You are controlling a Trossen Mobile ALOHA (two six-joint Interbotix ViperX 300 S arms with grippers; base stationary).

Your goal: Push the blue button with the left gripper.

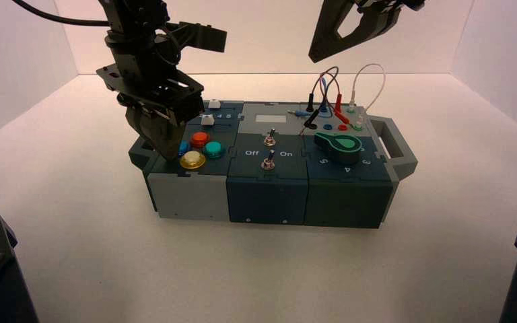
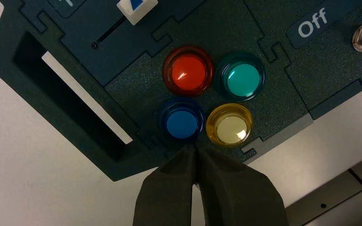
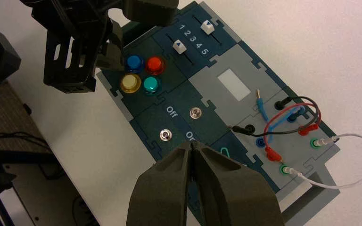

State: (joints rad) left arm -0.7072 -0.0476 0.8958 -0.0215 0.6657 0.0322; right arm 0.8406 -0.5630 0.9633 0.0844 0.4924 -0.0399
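Note:
The blue button sits in a cluster of four domed buttons on the left part of the box. It is partly hidden behind the gripper in the high view. My left gripper is shut, fingertips pressed together with nothing between them. Its tips hover at the blue button's outer rim, on the side towards the box's front edge; I cannot tell whether they touch it. My right gripper is shut and empty, held high above the box's right half, also visible at the top of the high view.
Red, teal and yellow buttons crowd round the blue one. A white slider cap lies beyond them. Two toggle switches, a green knob and plugged wires fill the middle and right. Handles stick out at both ends.

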